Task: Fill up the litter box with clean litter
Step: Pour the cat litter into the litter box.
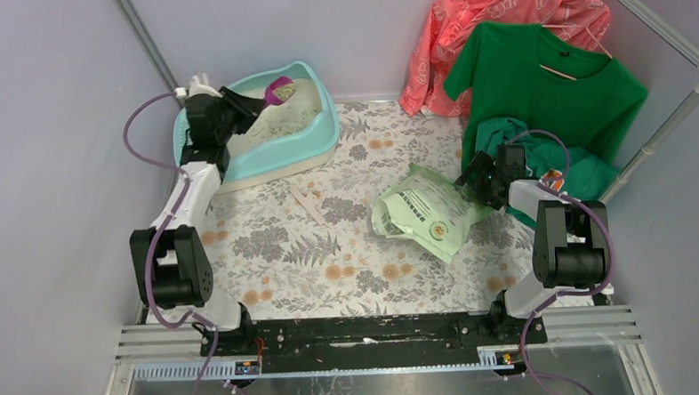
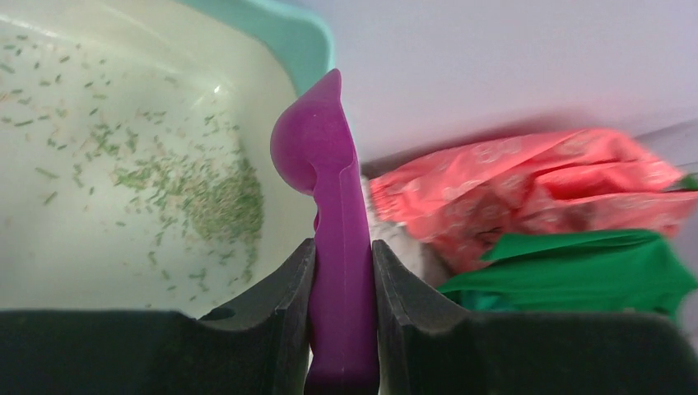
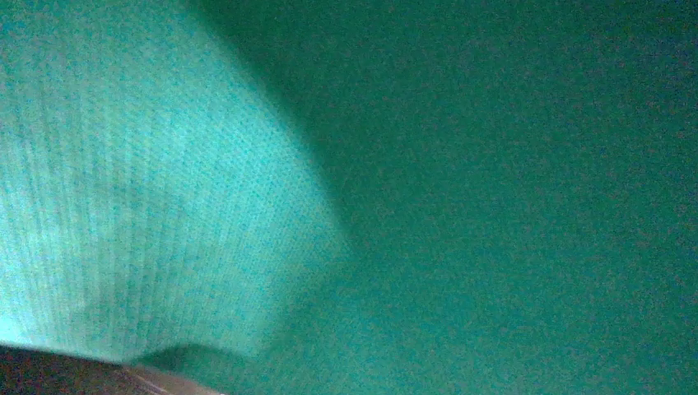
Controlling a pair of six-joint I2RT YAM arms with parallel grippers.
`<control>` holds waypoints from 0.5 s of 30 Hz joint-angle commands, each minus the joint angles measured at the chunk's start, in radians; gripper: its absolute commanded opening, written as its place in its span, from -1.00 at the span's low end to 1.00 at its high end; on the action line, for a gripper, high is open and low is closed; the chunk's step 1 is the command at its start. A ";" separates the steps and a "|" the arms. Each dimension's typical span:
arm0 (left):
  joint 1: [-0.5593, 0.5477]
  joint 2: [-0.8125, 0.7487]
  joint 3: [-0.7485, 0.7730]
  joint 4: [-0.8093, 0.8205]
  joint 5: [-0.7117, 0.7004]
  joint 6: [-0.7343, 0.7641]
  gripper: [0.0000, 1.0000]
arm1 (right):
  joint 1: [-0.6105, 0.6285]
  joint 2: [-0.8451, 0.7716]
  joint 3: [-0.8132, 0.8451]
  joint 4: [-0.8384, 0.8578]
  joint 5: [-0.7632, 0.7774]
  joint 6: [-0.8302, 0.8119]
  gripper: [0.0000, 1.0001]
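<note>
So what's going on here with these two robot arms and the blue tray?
The left gripper is clamped on a purple scoop, held above the litter box at the table's far left. Only a thin scatter of greenish litter lies in its cream basin, so filling has barely begun. The light green printed bag lies on the table by the right gripper; that gripper's camera sees only green cloth, so whether it grips anything is unclear.

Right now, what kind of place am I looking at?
Likely a mock home laundry or pet corner set up for robot trials: a litter box on a floral tablecloth, and a green shirt hanging from a clothes rack.
</note>
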 commanded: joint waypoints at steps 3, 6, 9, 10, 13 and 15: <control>-0.095 0.060 0.097 -0.242 -0.366 0.259 -0.94 | 0.006 0.010 0.029 -0.007 -0.053 0.010 0.93; -0.123 0.089 0.144 -0.343 -0.548 0.315 -0.94 | 0.006 0.014 0.025 -0.003 -0.066 0.014 0.93; -0.140 0.116 0.210 -0.463 -0.744 0.354 -0.94 | 0.006 0.013 0.016 0.004 -0.070 0.017 0.93; -0.145 0.121 0.238 -0.504 -0.803 0.363 -0.95 | 0.006 0.012 0.014 0.006 -0.074 0.015 0.93; -0.183 0.115 0.279 -0.537 -0.919 0.462 -0.95 | 0.006 0.014 0.014 0.007 -0.079 0.014 0.93; -0.229 0.113 0.309 -0.537 -0.968 0.530 -0.94 | 0.006 0.017 0.013 0.010 -0.081 0.019 0.93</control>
